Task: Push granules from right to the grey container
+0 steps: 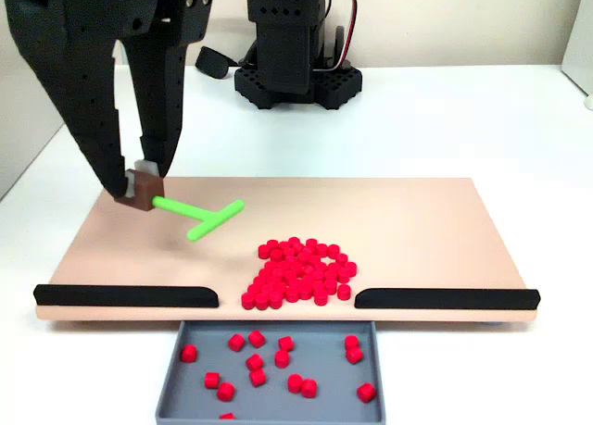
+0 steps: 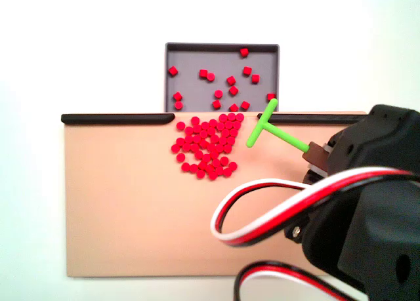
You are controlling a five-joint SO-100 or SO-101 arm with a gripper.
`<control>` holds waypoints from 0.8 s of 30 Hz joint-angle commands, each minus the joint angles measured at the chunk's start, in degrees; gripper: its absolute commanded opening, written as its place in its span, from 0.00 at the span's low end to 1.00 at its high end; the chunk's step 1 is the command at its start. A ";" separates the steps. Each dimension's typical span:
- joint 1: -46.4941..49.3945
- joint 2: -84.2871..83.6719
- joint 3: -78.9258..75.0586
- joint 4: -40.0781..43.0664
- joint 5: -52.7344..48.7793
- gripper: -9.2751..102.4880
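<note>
In a fixed view from the front, your gripper [image 1: 139, 186] is closed on the brown block at the end of the green pusher [image 1: 199, 214], holding it low over the left part of the peach board [image 1: 417, 221]; held by that end, the whole stick is free to work as a rake. The stem runs from the block toward the right and slightly toward the camera, and the crossbar at its far end lies across that line, facing the granules [image 1: 301, 272]. These sit in a heap at the board's near edge, right at the gap between the two black strips [image 1: 125, 295], which probably act as fences so pellets leave only through the gap. The grey container [image 1: 278, 411] sits on the desk just below that gap, with a scatter of red pellets already inside. In a fixed view from above, the stem [image 2: 285, 139] slants up-left from the gripper [image 2: 315, 158], and the crossbar [image 2: 262, 122] stands just right of the heap [image 2: 207, 147], near but apparently not touching it. The container [image 2: 223, 47] lies directly beyond the gap. Judged from this, a good share of the pile remains to be pushed.
</note>
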 commanded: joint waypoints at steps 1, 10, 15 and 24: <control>-1.05 8.09 4.22 -0.35 10.02 0.08; -8.79 26.89 24.35 -0.44 47.90 0.08; -12.83 30.59 28.83 -0.44 63.72 0.08; -17.58 38.67 38.41 -0.53 74.00 0.08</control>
